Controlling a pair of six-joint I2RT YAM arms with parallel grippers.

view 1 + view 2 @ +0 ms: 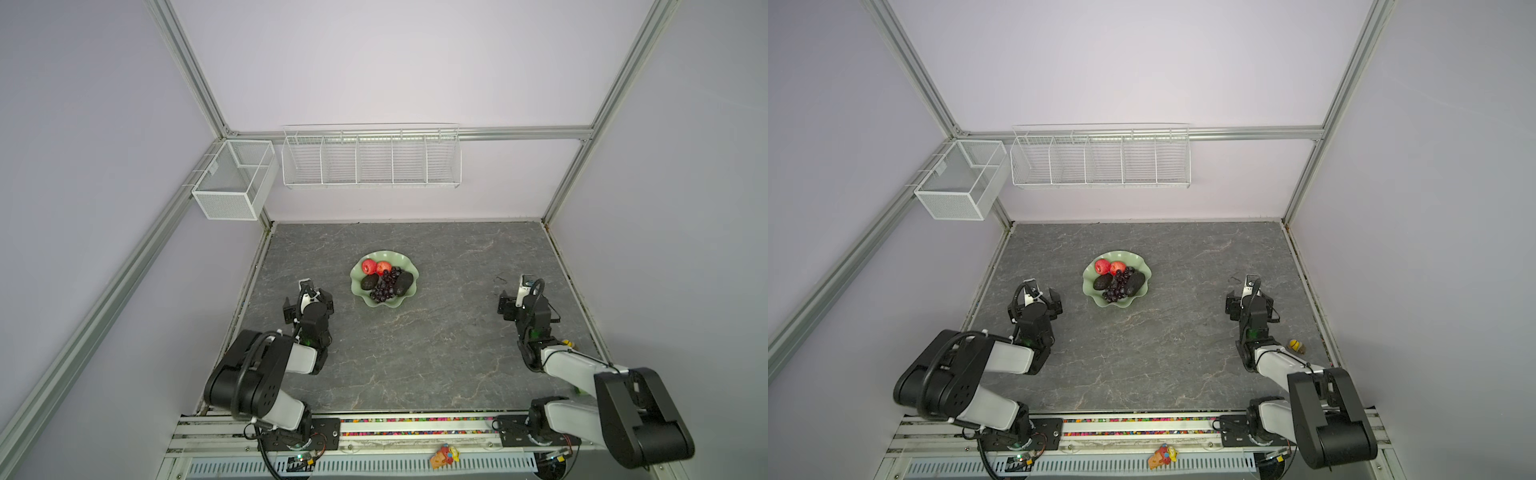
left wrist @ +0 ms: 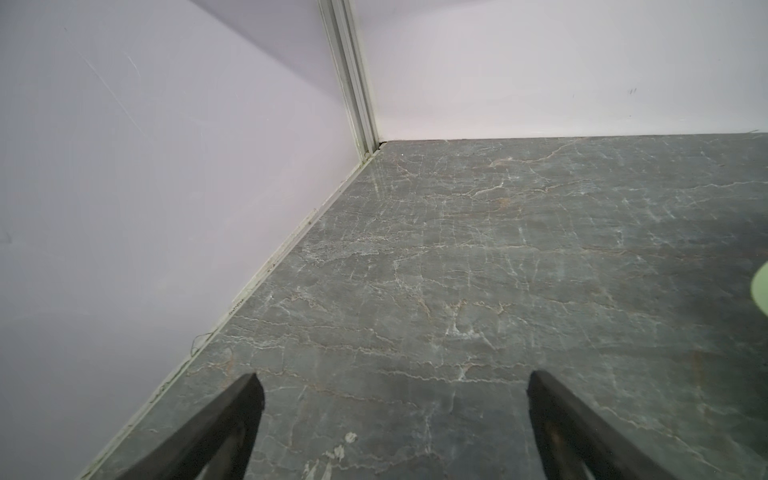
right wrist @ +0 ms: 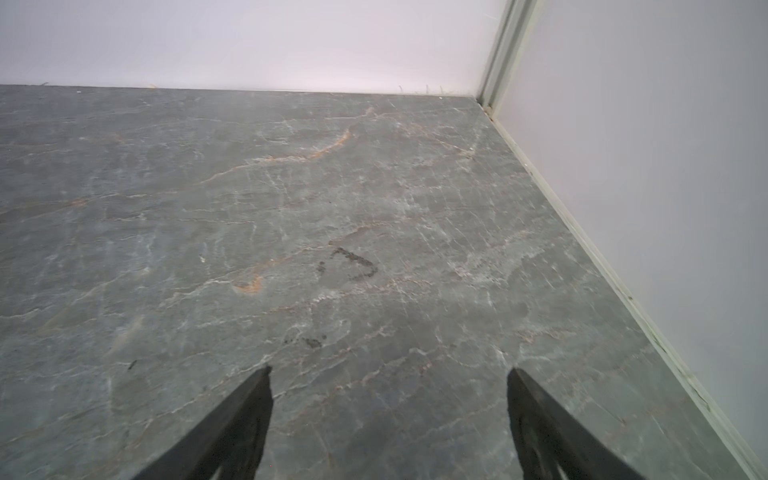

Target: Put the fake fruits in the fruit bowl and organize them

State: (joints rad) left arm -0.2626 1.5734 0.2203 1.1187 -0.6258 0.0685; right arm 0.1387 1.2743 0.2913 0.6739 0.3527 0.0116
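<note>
In both top views the fruit bowl (image 1: 362, 295) sits near the middle of the table (image 1: 415, 353) with apples (image 1: 368, 266), avocados (image 1: 403, 283) and grapes (image 1: 384, 287) all inside. I judge this a final check, best done by steering both arms wide of its wavy rim. The bowl is pale mint and shallow, the red apples side by side at its far side, grapes between the dark bumpy avocados. In the left wrist view the left gripper (image 2: 392, 378) is spread wide and empty above bare table, a sliver of bowl rim at the frame's edge; in the right wrist view the right gripper (image 3: 388, 372) is spread too, holding nothing.
</note>
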